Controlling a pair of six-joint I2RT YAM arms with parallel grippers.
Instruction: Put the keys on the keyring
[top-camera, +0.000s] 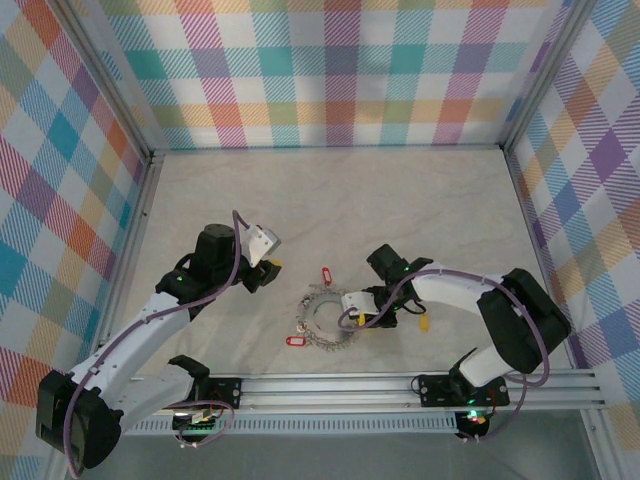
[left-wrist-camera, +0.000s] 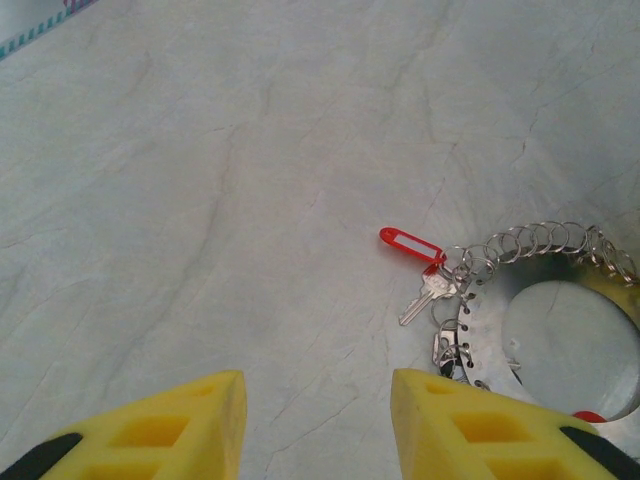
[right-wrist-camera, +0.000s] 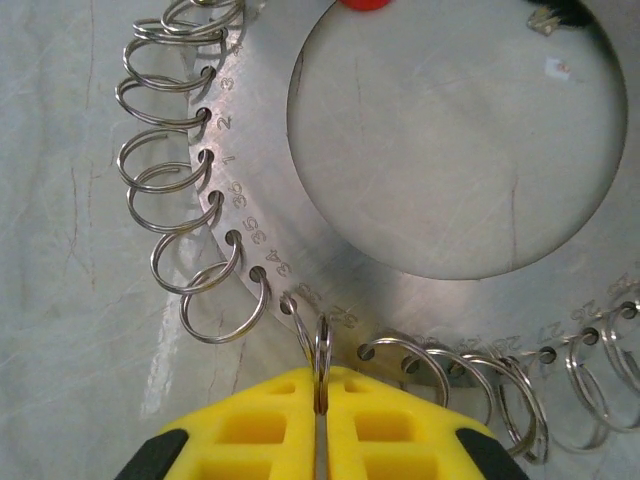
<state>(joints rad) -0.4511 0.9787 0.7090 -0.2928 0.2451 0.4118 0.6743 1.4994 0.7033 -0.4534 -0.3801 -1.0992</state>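
Pinching edge-on, your right gripper (right-wrist-camera: 320, 400) has its yellow fingers (right-wrist-camera: 250, 430) closed on one thin split ring (right-wrist-camera: 321, 345) at the rim of the keyring (right-wrist-camera: 280, 250). The keyring is a flat silver plate with a large round hole, numbered holes along its edge, and a wire loop hanging from each. It lies flat at the middle of the table, just ahead of the right arm.

Your left gripper (left-wrist-camera: 318, 420) hovers to the left of the keyring, jaws apart, grasping nothing.

Expect the plate to be stiff and fairly light, and likely to slide on the smooth top if you tug a loop. The loops look springy and slick, so a grip across the wire, as you have now, seems safest.

A silver key (left-wrist-camera: 425, 295) with a red tag (left-wrist-camera: 410, 243) lies against the keyring's edge. Keys this thin sit flush, so the tag is probably the easier hold.

Beyond lies the pale marbled table (top-camera: 300, 200), closed in by plaid walls (top-camera: 340, 70), with a metal rail (top-camera: 330, 385) along the near edge.
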